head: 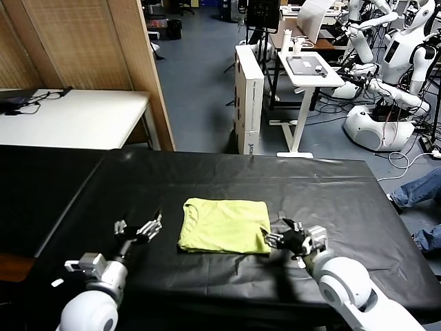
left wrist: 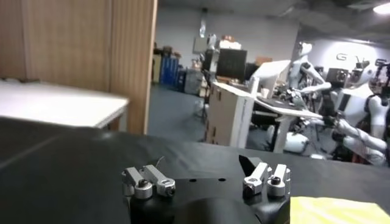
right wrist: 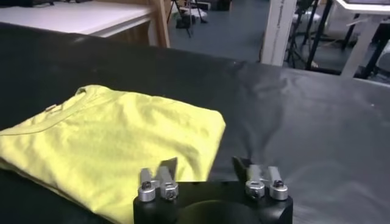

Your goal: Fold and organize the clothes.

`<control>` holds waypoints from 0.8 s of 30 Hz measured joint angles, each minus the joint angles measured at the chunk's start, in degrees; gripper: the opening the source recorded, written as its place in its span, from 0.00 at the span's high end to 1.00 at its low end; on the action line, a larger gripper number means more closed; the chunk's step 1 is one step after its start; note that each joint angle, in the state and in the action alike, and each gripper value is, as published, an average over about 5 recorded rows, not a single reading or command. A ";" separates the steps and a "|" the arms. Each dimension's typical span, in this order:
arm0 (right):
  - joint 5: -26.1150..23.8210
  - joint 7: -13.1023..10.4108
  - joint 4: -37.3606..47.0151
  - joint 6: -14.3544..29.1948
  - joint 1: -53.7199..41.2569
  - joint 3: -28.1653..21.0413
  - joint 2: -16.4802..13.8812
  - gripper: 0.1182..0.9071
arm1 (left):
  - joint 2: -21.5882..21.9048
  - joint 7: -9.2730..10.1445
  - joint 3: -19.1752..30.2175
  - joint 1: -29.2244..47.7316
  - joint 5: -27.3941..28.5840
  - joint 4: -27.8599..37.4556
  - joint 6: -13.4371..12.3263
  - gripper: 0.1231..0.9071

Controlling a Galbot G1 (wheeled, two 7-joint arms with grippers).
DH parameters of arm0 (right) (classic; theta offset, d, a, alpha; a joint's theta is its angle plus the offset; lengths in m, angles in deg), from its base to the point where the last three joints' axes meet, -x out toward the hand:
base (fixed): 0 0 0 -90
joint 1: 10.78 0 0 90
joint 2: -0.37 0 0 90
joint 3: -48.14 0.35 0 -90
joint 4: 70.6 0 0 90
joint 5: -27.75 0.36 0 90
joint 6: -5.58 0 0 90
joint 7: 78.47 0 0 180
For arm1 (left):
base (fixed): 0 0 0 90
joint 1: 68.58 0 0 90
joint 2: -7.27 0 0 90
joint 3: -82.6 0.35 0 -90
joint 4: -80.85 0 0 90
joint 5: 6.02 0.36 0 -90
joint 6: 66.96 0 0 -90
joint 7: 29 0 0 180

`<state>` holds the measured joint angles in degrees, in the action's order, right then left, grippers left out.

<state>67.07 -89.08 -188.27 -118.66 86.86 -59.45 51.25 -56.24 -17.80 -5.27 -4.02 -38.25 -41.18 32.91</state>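
Near the middle of the black cloth-covered table [head: 207, 186], closer to its front edge, the lime yellow-green thin-fabric T-shirt [head: 224, 225] lies folded into a flat rectangle (neck opening toward the robot's left). The right gripper [head: 280, 239] sits just beside its right edge, fingers spread and empty. The left gripper [head: 140, 228] hovers near the shirt's left side, also wide open, holding nothing.

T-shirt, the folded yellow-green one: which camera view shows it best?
The head view: the whole folded T-shirt shows from above on the black table, between the two claws. The right wrist view shows it close, its near edge cut off by the frame. The left wrist view catches only one yellow corner.
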 joint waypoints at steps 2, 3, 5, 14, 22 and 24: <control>0.05 0.20 -0.81 0.65 1.07 1.12 -0.37 0.01 | 0.52 0.89 -0.05 -0.40 -0.04 0.10 -0.68 0.00; 0.06 0.24 -1.27 1.08 1.67 1.74 -0.48 0.00 | 0.70 1.44 -0.11 -0.61 -0.13 0.00 -0.46 0.00; -0.06 0.25 -2.23 2.42 2.97 3.01 -0.58 0.00 | 1.04 2.25 -0.34 -1.13 -0.44 -0.39 0.55 0.00; -7.71 2.50 -7.25 18.25 12.86 9.09 -0.46 0.00 | 3.08 2.40 -3.59 -5.61 -1.66 -3.77 0.57 0.00; -17.35 1.05 -9.33 33.17 26.39 13.52 2.47 0.00 | 2.88 2.18 -7.01 -12.90 -0.65 -6.46 -1.90 0.00; -19.67 0.27 -10.04 36.36 29.89 14.52 3.73 0.00 | 2.51 1.96 -7.41 -14.74 -0.28 -6.95 -2.06 0.00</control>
<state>47.39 -88.81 -198.30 -82.29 116.75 -44.93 54.98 -53.74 -15.84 -12.68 -18.76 -38.52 -48.14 30.85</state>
